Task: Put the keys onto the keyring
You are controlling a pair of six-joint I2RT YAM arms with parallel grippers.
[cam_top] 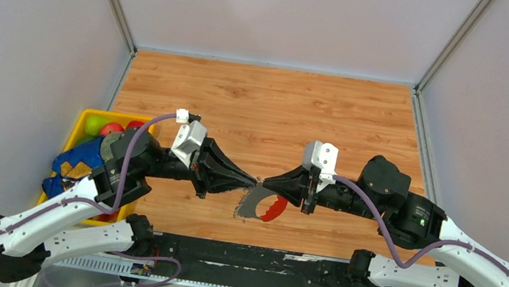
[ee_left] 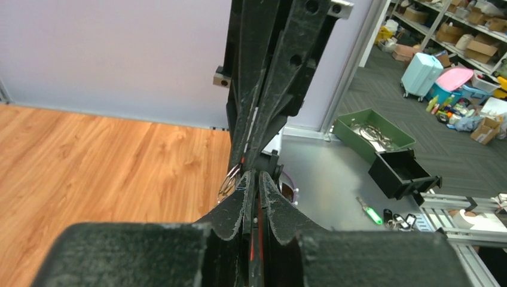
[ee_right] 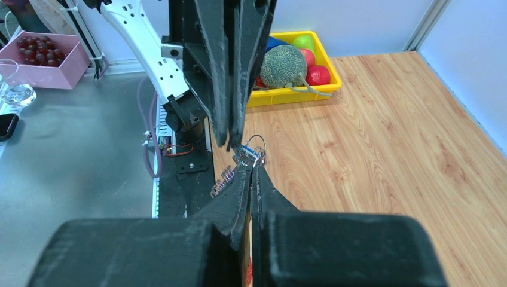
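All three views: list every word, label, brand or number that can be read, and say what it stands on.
No text can be read in any view.
Cardboard boxes in the background of the left wrist view: any print is too small and blurred to read.
Keys and keyring: no marking legible.

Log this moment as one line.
left gripper: shut, tip meeting right | right gripper: shut on keyring | keys: at the tips

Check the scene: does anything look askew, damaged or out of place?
Only the keyring: it dangles tilted in mid-air below the right gripper, and its grey piece has a ragged, jagged edge. Whether that is damage cannot be told. Nothing is spilled.
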